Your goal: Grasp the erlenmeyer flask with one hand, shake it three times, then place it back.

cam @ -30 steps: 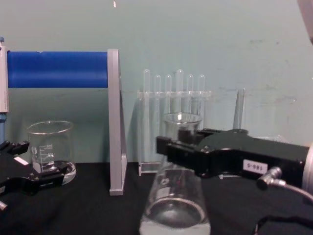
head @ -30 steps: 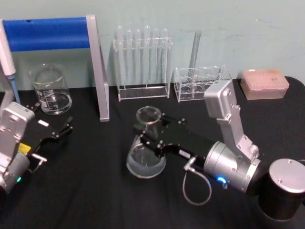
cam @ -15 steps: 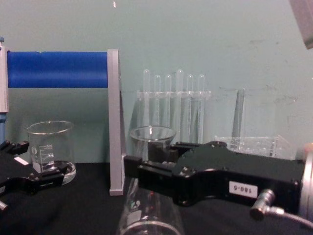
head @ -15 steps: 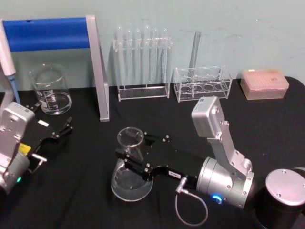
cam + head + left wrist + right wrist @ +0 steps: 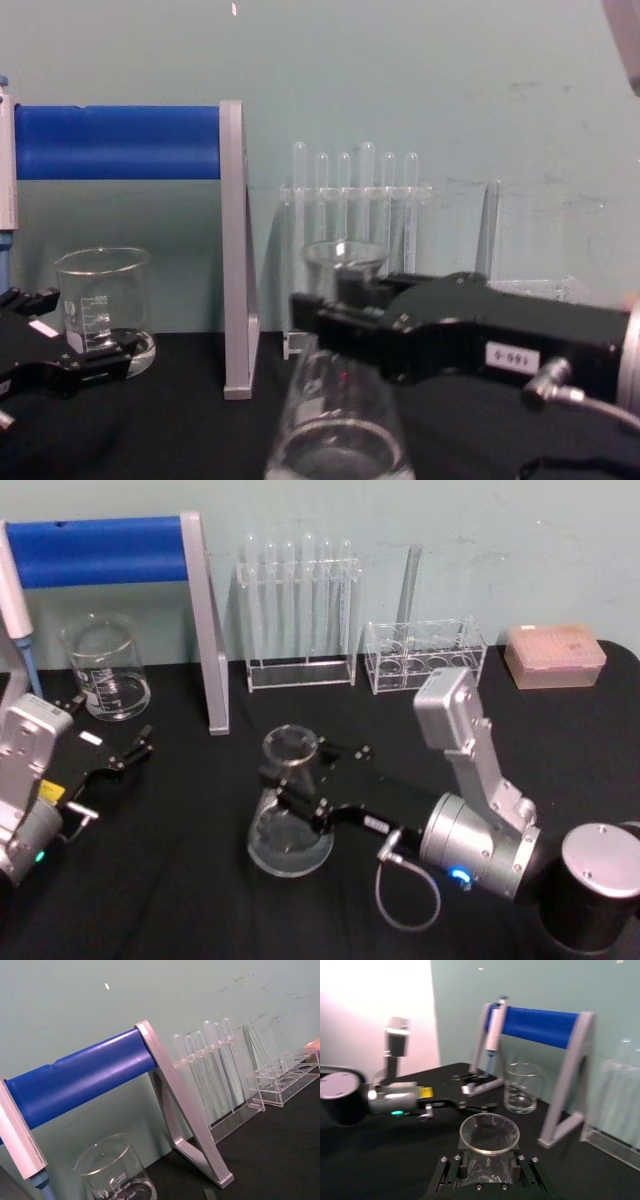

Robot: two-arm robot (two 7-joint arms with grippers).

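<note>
Flask [image 5: 289, 825] clamped at the neck by your right gripper [image 5: 287, 780], base hanging below it, close to the surface [image 5: 200, 900]; the shaking step looks under way. Next: complete the shakes, then carry it to the right. Left gripper [image 5: 110, 735] idles open, well apart.

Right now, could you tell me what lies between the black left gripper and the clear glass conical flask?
The head view shows bare black tabletop between the left gripper and the conical flask.

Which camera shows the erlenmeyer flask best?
Head view: the whole erlenmeyer flask, rim to base, with the right gripper clamped on its neck. Chest view crops the flask low down; right wrist view looks down into its mouth.
</note>
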